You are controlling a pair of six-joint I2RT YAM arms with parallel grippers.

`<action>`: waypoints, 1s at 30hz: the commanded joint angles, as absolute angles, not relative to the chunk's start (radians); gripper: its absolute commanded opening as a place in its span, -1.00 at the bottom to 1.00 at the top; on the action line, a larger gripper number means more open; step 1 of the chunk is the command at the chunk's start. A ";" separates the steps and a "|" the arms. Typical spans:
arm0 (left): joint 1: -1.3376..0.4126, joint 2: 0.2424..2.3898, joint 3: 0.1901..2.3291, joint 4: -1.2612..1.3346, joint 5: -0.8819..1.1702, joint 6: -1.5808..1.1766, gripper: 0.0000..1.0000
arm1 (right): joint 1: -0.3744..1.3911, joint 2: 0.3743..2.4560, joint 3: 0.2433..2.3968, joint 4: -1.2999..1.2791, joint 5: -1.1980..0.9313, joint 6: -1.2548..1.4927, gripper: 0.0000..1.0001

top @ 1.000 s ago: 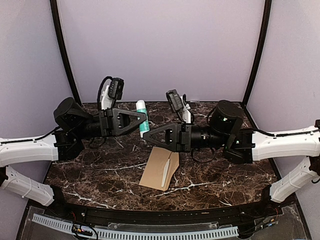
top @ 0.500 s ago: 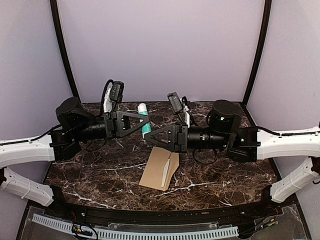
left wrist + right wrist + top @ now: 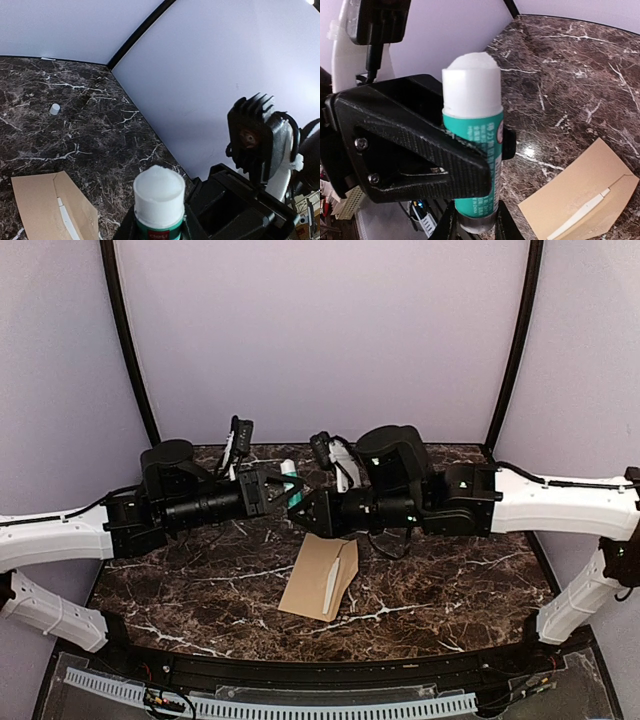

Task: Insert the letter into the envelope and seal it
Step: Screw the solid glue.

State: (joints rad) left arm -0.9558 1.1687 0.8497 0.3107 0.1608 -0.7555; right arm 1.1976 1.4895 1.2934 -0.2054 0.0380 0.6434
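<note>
Dark marble table (image 3: 180,580), lilac walls behind, and you've got both arms meeting up in the air over the far middle. Your left gripper (image 3: 275,490) is clamped round the body of a teal glue stick (image 3: 472,100), and your right gripper (image 3: 303,512) is pinching the same stick at its base, so neither one is free. The glue tip is bare, and a small white cap (image 3: 55,108) sits on the marble, well apart from everything.

The envelope (image 3: 312,575) lies flat near the middle of the table, below the grippers, with its flap open. A pale strip (image 3: 333,580) shows at the mouth. I can't tell if that's the letter's edge or something on the flap, but no letter is lying loose anywhere, so I'd guess it's already tucked in.

So you're roughly past the halfway mark. What's left is gluing the flap, folding it down and pressing it shut.
</note>
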 commanded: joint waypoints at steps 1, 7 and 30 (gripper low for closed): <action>-0.992 1.213 0.847 0.251 0.133 -0.821 -1.00 | 1.218 1.585 1.428 -0.297 0.240 0.640 -0.78; -0.995 1.237 0.832 0.251 0.104 -0.891 -1.00 | 1.242 1.664 1.520 -0.375 0.302 0.643 -0.79; -0.965 1.120 0.802 0.597 0.461 -0.828 -1.00 | 1.134 1.209 0.934 0.403 -0.383 0.684 0.49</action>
State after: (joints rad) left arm -0.9668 1.1439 0.8162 0.4458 0.2951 -0.8646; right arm 1.1435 1.2110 0.9524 0.1673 -0.2157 0.6472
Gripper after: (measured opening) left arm 0.233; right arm 0.737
